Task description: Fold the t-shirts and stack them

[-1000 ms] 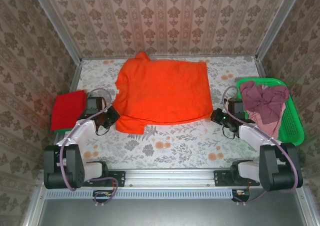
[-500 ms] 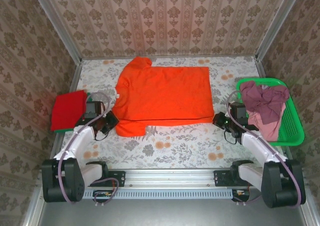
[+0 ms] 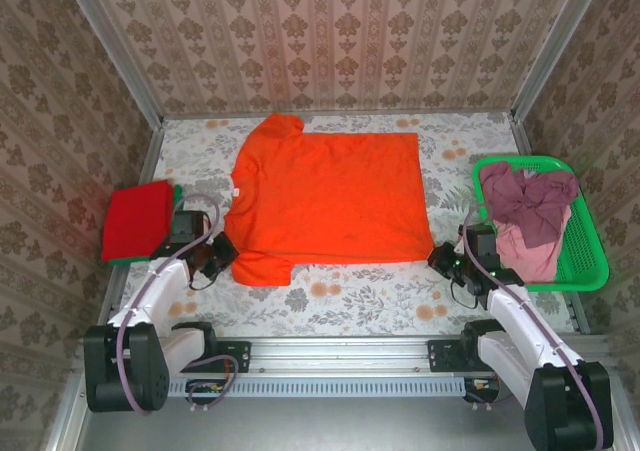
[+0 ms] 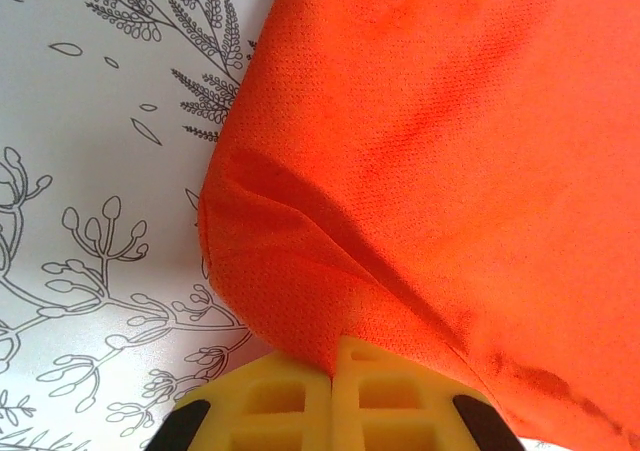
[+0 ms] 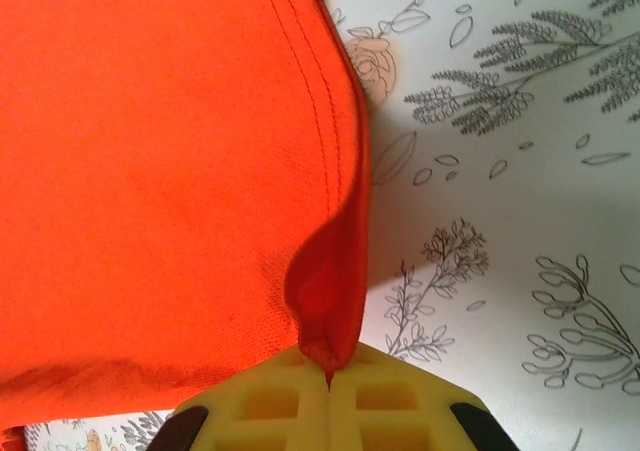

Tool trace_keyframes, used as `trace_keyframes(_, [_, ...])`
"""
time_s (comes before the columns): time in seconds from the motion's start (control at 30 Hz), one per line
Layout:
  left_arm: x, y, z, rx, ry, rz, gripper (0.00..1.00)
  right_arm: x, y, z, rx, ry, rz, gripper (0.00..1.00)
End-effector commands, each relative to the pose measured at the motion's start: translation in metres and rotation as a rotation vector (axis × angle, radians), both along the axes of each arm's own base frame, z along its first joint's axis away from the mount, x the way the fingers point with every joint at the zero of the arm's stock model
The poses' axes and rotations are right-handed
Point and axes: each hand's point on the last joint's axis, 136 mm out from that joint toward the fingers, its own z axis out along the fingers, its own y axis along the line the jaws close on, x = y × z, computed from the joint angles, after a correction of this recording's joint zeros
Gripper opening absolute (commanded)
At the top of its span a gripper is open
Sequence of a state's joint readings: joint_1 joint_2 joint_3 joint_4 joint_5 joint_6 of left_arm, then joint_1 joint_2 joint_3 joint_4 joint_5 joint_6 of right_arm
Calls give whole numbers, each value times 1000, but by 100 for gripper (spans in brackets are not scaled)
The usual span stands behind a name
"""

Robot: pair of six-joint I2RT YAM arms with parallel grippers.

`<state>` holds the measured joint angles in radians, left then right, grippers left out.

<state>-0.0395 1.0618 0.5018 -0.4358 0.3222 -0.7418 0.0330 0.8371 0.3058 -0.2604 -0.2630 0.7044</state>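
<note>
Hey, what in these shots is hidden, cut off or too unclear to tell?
Top view: number of tees in the green basket; the mauve heap is crumpled, overlapping.
Top view: what lies under the red t-shirt; a green sliver peeks out.
Left wrist view: left end effector cut by the bottom edge, shut on the orange t-shirt.
Right wrist view: right end effector likewise.
</note>
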Motion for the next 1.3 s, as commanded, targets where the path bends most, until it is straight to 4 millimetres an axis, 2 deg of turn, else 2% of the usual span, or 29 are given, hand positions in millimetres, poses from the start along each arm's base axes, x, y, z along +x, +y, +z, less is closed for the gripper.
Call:
trace_keyframes(0.0, [2, 0, 15, -1, -28, 9, 0, 3, 2, 16, 24, -31, -16, 0])
trace_keyframes(0.17, [19, 4, 36, 46, -64, -32, 0, 16, -3, 33, -4, -64, -36, 0])
trace_keyframes(0.47, [53, 2, 44, 57, -74, -73, 0, 51, -5, 46, -13, -79, -55, 0])
trace_keyframes(0.7, [91, 2, 54, 91, -108, -128, 0, 87, -4, 48, -32, -50, -38, 0])
trace_keyframes(0.93, [118, 6, 53, 136, -106, -154, 0, 116, -6, 50, -58, -53, -42, 0])
trace_keyframes(1.1, [141, 4, 56, 136, -131, -178, 0, 132, -5, 53, -73, -48, -29, 0])
trace_keyframes(1.13, [145, 2, 57, 133, -136, -181, 0, 135, -6, 46, -77, -25, -28, 0])
trace_keyframes(1.27, [159, 1, 59, 136, -158, -188, 0, 143, -8, 45, -94, -23, -34, 0])
